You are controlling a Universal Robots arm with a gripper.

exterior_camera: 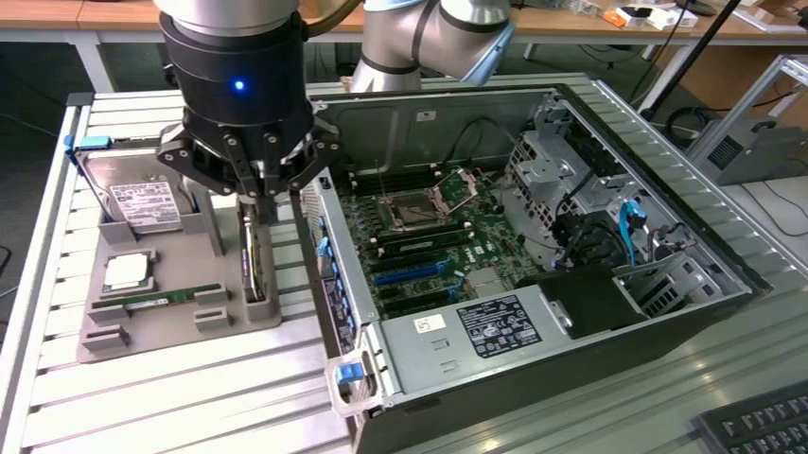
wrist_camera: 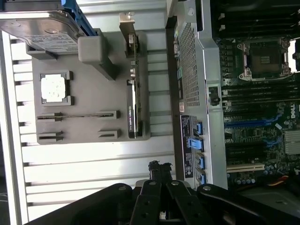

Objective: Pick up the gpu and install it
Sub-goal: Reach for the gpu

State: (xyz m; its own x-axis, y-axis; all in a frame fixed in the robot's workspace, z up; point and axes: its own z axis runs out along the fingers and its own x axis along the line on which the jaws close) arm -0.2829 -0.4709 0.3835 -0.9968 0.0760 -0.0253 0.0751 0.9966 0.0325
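Note:
The gpu (exterior_camera: 256, 263) stands on its thin edge in a slot of the grey holder tray (exterior_camera: 170, 326), left of the open computer case in the exterior view. The wrist view shows its black cooler edge (wrist_camera: 132, 108) and silver bracket (wrist_camera: 126, 27). My gripper (exterior_camera: 261, 201) hangs well above the tray, a little to the right of the card's near end, with its black fingers (wrist_camera: 160, 169) pressed together and nothing between them. The fingertips do not touch the card.
The tray also carries a silver hard drive (exterior_camera: 143, 203), a processor chip (exterior_camera: 129, 271) and a narrow green memory stick (exterior_camera: 158, 300). The open computer case (exterior_camera: 417, 333) shows its motherboard (exterior_camera: 423, 241) and blue slots (wrist_camera: 243, 123). A keyboard (exterior_camera: 758, 426) lies at the near right corner.

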